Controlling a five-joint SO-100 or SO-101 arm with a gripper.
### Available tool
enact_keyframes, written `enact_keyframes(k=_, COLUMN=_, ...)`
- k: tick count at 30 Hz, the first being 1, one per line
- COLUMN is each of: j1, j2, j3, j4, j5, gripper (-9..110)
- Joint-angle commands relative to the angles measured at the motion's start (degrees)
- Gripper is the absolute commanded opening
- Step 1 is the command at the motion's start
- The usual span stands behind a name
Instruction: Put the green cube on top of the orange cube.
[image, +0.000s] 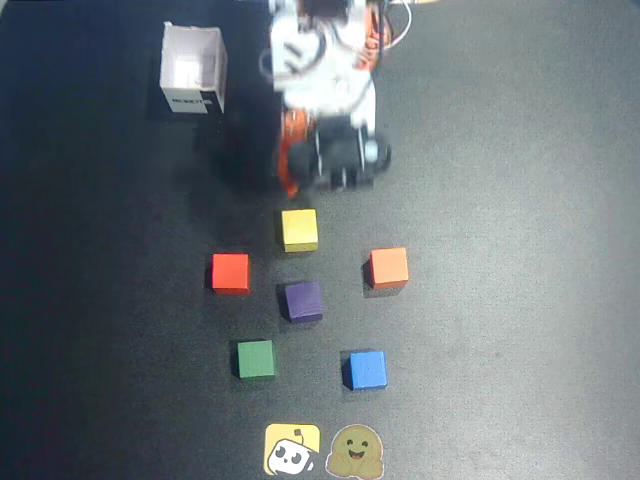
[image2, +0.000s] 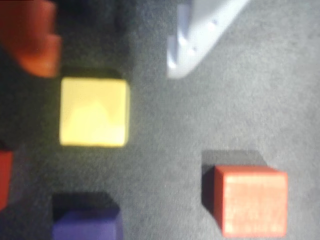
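Observation:
The green cube (image: 256, 358) sits on the dark mat at the lower left of the cube group in the overhead view; it is out of the wrist view. The orange cube (image: 388, 268) sits at the right of the group and shows at lower right in the wrist view (image2: 252, 200). My gripper (image: 335, 178) hovers above the mat just behind the yellow cube (image: 299, 229), far from the green cube. In the wrist view the gripper (image2: 112, 70) is open and empty, its orange finger (image2: 37, 45) and white finger (image2: 197, 40) wide apart.
A red cube (image: 230, 272), a purple cube (image: 303, 300) and a blue cube (image: 367, 369) lie among the others. A white open box (image: 193, 70) stands at the back left. Two stickers (image: 322, 450) lie at the front edge. The yellow cube (image2: 94, 111) lies just below the jaws.

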Motion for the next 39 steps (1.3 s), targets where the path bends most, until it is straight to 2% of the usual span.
enact_keyframes(k=1, j1=0.5, j2=-12.6, j3=-14.0, j4=0.4, j5=1.4, gripper=21)
enact_keyframes(k=7, j1=3.5, j2=-34.0, j3=-33.0, j4=2.8, j5=2.5, gripper=22)
enact_keyframes(k=18, j1=10.2, j2=-61.5, j3=-55.6, j4=3.0, j5=-2.8, gripper=21)
enact_keyframes(k=26, j1=10.5, j2=-73.1, j3=-65.2, j4=3.0, j5=-3.9, gripper=21)
enact_keyframes(k=39, j1=8.9, j2=-81.7, j3=-73.1, j4=2.4, j5=-4.1, gripper=20)
